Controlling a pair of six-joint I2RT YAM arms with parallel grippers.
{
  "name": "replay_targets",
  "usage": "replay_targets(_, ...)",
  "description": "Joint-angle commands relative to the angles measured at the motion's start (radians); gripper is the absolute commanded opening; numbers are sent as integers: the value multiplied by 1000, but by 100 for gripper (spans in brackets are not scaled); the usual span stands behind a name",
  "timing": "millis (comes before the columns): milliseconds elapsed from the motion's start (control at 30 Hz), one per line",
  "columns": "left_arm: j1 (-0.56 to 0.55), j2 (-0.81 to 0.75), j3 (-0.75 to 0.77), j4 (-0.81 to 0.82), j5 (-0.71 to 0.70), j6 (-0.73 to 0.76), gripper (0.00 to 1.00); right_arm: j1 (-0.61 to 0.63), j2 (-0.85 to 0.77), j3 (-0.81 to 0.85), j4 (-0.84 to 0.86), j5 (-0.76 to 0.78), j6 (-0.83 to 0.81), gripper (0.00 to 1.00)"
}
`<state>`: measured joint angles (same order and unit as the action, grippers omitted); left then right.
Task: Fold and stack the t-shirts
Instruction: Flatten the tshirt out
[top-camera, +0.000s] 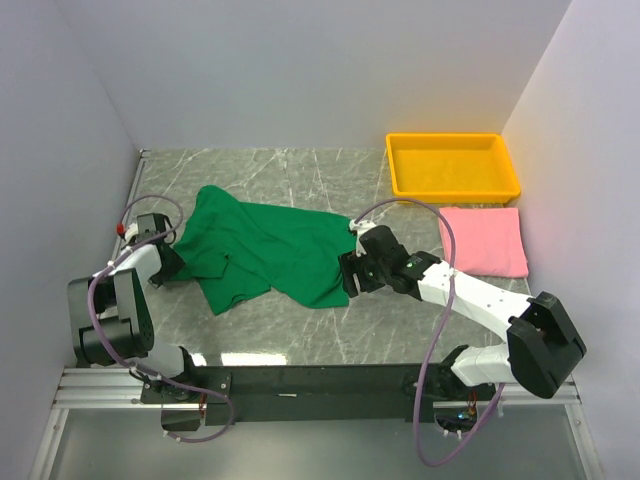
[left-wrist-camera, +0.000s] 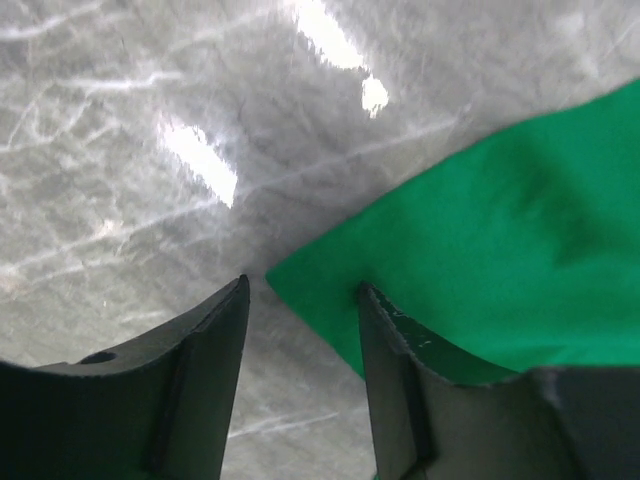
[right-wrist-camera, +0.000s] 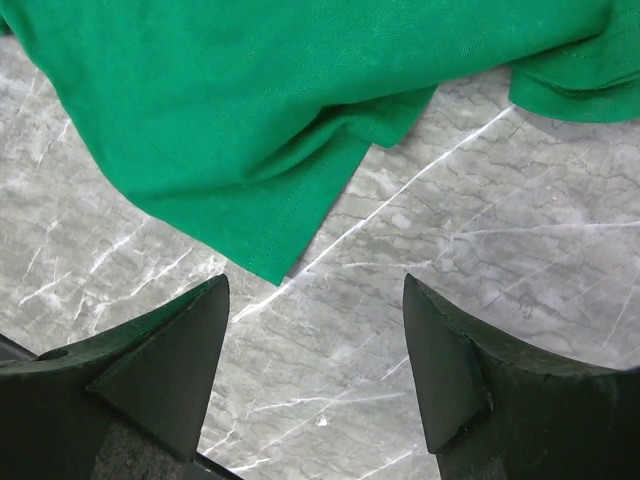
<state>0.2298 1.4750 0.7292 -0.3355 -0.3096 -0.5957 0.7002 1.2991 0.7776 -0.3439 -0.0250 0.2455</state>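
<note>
Dark green short-sleeved cloth t-shirt (top-camera: 270, 250) lies spread and rumpled on the grey marble bench (top-camera: 300, 330), left of the yellow plastic tray (top-camera: 455, 192) and nearer the arms. Pink t-shirt folded to a flat rectangle (top-camera: 485, 240) sits just beside the tray's near edge.

Left gripper (left-wrist-camera: 300, 290) is at the green shirt's side farthest from the tray. Its jaws stand apart with a cloth corner poking between them, not pinched. Right gripper (right-wrist-camera: 315, 285) is at the side facing the tray, jaws wide, nothing but bare marble between them.

Handling, my judgement: light, limp knit. It will sag and drag and won't hold a crease on its own, and the polished bench should let it slide. I'd take hemmed corners, where the stitched double edge gives more bite.

The top view gives the whole outline and both shirts. Only the wrist views show the hem stitching, and that the green corner lies short of the right gripper.
</note>
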Motion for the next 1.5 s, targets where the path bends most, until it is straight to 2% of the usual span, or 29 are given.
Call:
replay_targets(0, 14, 27, 42, 7, 10, -1, 52, 4, -6, 5, 37, 5, -5, 76)
replay_targets(133, 14, 31, 38, 10, 26, -16, 39, 2, 3, 18, 34, 0, -3, 76)
replay_targets(167, 14, 31, 38, 9, 24, -16, 32, 2, 6, 22, 37, 0, 1, 76)
replay_targets(233, 14, 33, 38, 9, 26, -16, 26, 4, 12, 19, 40, -3, 5, 76)
replay_targets(267, 14, 31, 36, 9, 29, -16, 18, 2, 17, 17, 42, -3, 6, 76)
replay_targets(333, 14, 27, 35, 9, 30, -13, 10, 2, 20, 12, 45, 0, 5, 76)
replay_targets(367, 14, 21, 33, 6, 27, -12, 1, 2, 22, 8, 46, 0, 6, 76)
replay_targets(733, 14, -162, 49, -56, -60, -10, 1, 2, 89, 28, 14, 7, 58, 75)
replay_targets(900, 14, -220, 50, -53, -94, 11, 1, 18, 144, 40, -16, -4, 113, 64)
replay_targets(967, 14, -235, 50, -40, -79, 13, 1, 48, 166, 63, -46, 11, 138, 59)
replay_targets(1167, 14, -272, 59, -43, -91, 17, 1, 96, 235, 115, -104, 98, 256, 56)
replay_targets(1467, 14, -298, 67, -40, -95, 20, 1, 150, 304, 182, -153, 192, 406, 56)
